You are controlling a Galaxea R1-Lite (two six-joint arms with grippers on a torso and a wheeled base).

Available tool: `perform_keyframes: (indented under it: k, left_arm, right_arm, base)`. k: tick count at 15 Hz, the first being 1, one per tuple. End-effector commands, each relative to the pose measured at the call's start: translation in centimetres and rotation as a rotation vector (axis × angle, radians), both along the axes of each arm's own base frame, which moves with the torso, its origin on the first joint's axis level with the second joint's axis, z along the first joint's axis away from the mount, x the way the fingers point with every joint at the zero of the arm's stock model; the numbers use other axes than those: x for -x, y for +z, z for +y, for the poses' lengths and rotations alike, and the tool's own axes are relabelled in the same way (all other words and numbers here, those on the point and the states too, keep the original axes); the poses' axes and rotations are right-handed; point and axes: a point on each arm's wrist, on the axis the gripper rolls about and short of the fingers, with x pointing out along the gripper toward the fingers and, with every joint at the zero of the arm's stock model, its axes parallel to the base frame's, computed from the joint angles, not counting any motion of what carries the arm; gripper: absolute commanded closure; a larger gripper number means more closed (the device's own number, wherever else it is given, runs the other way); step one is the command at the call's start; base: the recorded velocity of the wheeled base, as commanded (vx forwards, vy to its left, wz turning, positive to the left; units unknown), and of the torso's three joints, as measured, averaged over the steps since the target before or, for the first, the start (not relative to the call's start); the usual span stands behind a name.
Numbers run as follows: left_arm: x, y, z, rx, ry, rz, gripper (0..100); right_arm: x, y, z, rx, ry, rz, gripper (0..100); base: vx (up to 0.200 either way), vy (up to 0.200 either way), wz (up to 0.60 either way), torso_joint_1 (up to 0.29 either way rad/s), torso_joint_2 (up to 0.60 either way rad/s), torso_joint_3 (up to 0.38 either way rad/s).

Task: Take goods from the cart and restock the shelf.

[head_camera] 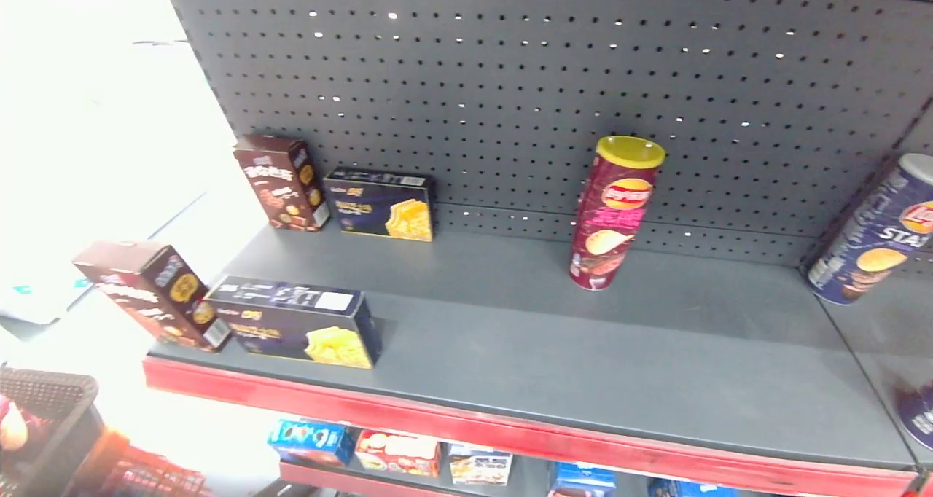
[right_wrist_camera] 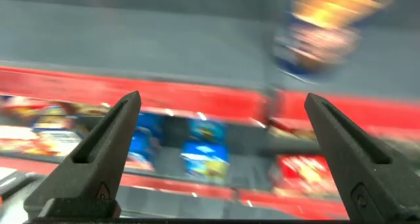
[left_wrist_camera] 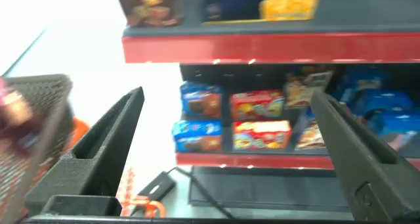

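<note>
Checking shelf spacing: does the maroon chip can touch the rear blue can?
Apart. Head view shows bare shelf between the maroon chip can and the rear blue can.

bare shelf (head_camera: 656, 358) middle, maroon can (head_camera: 611, 213) behind

Brand logos on maroon can (head_camera: 611, 216) and blue can (head_camera: 869, 236), the letters "STA" legible on the blue one.

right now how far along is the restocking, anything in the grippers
Done: the shelf holds four boxes at its left, a maroon can in the middle, a blue can at the right. In hand: nothing; left gripper and right gripper are open, empty. Left: much of the shelf is bare; the basket sits low on the left.
</note>
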Motion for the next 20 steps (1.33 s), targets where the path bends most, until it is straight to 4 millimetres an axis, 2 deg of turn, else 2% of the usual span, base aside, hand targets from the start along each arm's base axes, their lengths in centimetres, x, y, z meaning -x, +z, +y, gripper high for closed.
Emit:
perform_keyframes:
  k: [1, 5, 19, 20]
  left_arm:
    - [0.0, 0.0, 0.0, 0.0, 0.0, 0.001, 0]
    - [0.0, 0.0, 0.0, 0.0, 0.0, 0.001, 0]
    - [0.0, 0.1, 0.0, 0.0, 0.004, -0.001, 0]
    - [0.4, 2.1, 0.1, -0.001, 0.064, -0.044, 0]
  right_arm:
    - [0.0, 0.0, 0.0, 0.0, 0.001, 0.0, 0]
    - [0.0, 0.0, 0.0, 0.001, 0.001, 0.0, 0]
    - [0.0, 0.0, 0.0, 0.003, -0.001, 0.0, 0]
    - [0.0, 0.0, 0.0, 0.003, -0.001, 0.0, 0]
  base:
    - [0.0, 0.0, 0.6, 0.002, 0.0, 0.002]
    - [0.0, 0.0, 0.6, 0.002, 0.0, 0.004]
    - [0.0, 0.0, 0.0, 0.0, 0.0, 0.0]
    - [0.0, 0.0, 0.0, 0.0, 0.0, 0.0]
